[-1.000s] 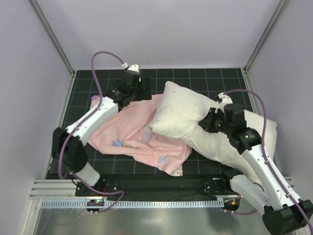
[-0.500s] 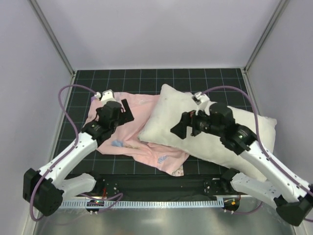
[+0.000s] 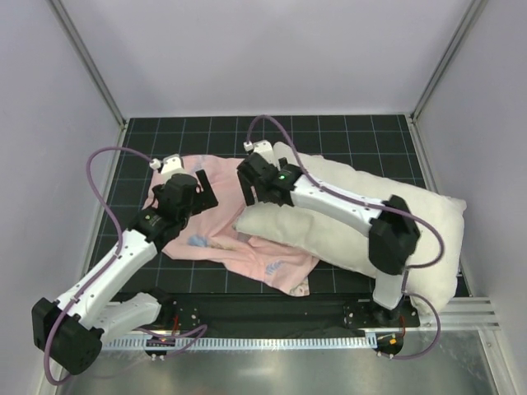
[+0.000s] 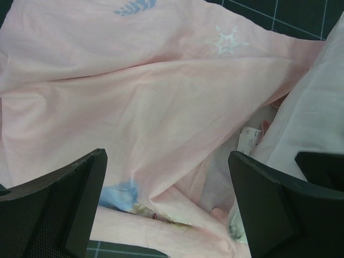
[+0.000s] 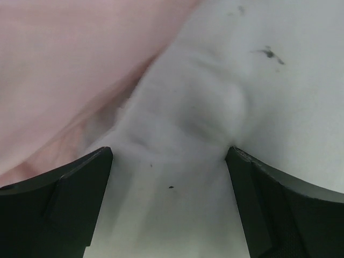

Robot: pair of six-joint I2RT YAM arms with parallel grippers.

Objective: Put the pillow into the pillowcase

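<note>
Black gridded table (image 3: pixel 362 132) carries the pink pillowcase (image 3: pixel 222 239), crumpled at the left, and the white pillow (image 3: pixel 313 239), whose end overlaps it but is not inside. Left gripper (image 3: pixel 202 185) and right gripper (image 3: pixel 251 188) both stand open, holding nothing; the insertion seems hardly begun.

R wrist view blurry: pillow (image 5: pixel 204 107) fabric soft, pillowcase (image 5: pixel 64 64) edge smeared left of right gripper (image 5: pixel 169 156). Below that gripper, pillow hides pt of pillowcase. Print on tag (image 4: pixel 248 141) ahead of left gripper (image 4: pixel 166 156) too small to read.
</note>
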